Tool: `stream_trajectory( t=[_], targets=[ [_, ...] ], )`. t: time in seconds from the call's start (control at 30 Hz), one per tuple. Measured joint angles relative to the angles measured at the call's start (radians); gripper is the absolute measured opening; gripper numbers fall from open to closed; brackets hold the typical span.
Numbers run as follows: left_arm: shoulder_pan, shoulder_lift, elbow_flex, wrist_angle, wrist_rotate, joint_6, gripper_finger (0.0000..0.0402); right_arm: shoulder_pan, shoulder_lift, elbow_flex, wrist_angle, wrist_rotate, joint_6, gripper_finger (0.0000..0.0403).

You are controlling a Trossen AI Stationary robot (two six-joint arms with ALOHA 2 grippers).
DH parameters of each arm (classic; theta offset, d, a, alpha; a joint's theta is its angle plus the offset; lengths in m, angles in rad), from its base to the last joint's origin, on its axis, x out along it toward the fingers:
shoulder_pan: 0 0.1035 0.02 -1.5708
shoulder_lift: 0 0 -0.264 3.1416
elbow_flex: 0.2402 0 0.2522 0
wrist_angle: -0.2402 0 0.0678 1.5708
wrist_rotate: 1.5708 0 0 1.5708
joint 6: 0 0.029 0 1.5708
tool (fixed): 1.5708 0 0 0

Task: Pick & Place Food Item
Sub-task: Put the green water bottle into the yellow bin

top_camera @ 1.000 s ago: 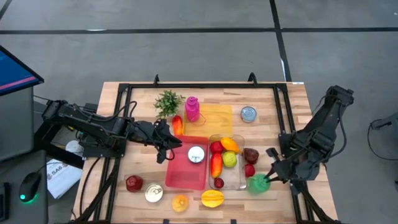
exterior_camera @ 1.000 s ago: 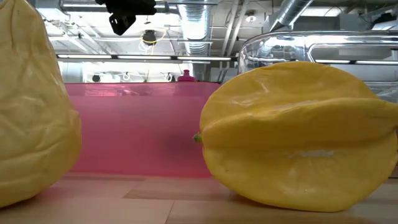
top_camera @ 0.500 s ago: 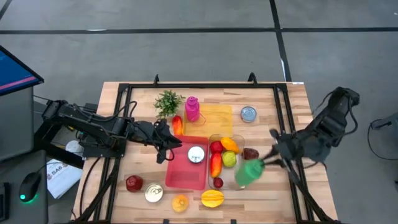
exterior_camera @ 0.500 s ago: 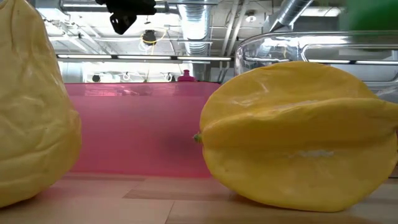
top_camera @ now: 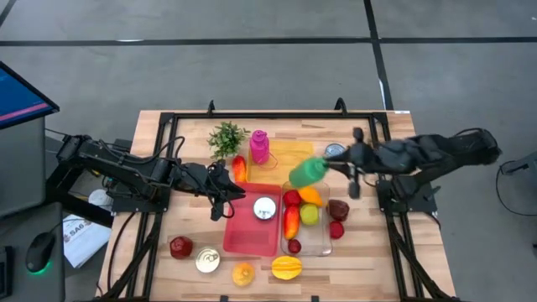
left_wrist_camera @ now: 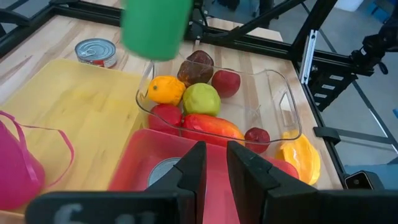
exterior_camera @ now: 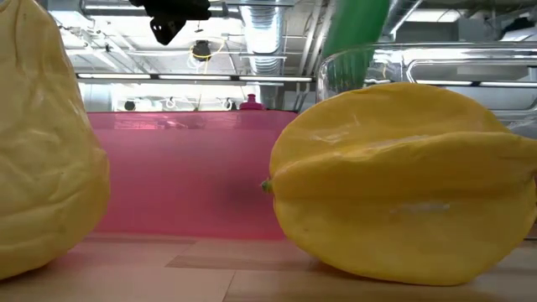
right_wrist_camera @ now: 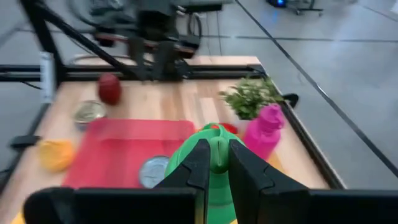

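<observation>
My right gripper (top_camera: pixel 325 169) is shut on a green bottle (top_camera: pixel 308 171), held in the air over the far end of the clear container (top_camera: pixel 319 245) and the near right corner of the yellow board (top_camera: pixel 285 155). The item also shows in the right wrist view (right_wrist_camera: pixel 211 155), the left wrist view (left_wrist_camera: pixel 155 28) and the low view (exterior_camera: pixel 357 29). The container holds several red, orange and green fruits. My left gripper (top_camera: pixel 225 204) hangs shut and empty over the red tray's (top_camera: pixel 243 235) far left corner; its fingers show close together in the left wrist view (left_wrist_camera: pixel 216 168). My right gripper pinches the green item between its two fingers, on the side that faces the table's right (right_wrist_camera: pixel 214 144). The fingers come nearly level from the table's right and point left. The item is lifted clear of the table and the container.
A tin (top_camera: pixel 265 208) stands on the red tray. A pink bottle (top_camera: pixel 259 147), a plant (top_camera: pixel 226 137) and a tin (top_camera: pixel 335 153) stand at the back. Two dark red fruits (top_camera: pixel 339 209) lie right of the container. A starfruit (top_camera: pixel 286 268), an orange fruit (top_camera: pixel 243 273) and a can (top_camera: pixel 207 262) lie near the front.
My right gripper has lifted the green item from the table near the right front and carried it up, toward the table's left and far edge, across the clear container. The right arm has stretched out leftward.
</observation>
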State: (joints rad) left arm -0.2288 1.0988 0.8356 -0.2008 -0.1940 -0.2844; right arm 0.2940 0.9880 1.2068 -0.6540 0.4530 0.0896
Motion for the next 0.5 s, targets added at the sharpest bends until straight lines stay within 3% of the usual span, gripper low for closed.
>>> stream_trajectory(
  t=[0.17,0.33,0.5],
  targets=[
    [0.000,0.000,0.000,0.000,0.000,0.000,0.0053,-0.193,0.091,0.000,0.075,-0.160,-0.074,0.0032],
    [0.000,0.000,0.000,0.000,0.000,0.000,0.0053,-0.357,0.184,-0.001,0.096,-0.213,-0.095,0.0032],
    [0.000,0.000,0.000,0.000,0.000,0.000,0.0053,-0.481,0.265,-0.001,0.163,-0.354,-0.127,0.0032]
  ],
)
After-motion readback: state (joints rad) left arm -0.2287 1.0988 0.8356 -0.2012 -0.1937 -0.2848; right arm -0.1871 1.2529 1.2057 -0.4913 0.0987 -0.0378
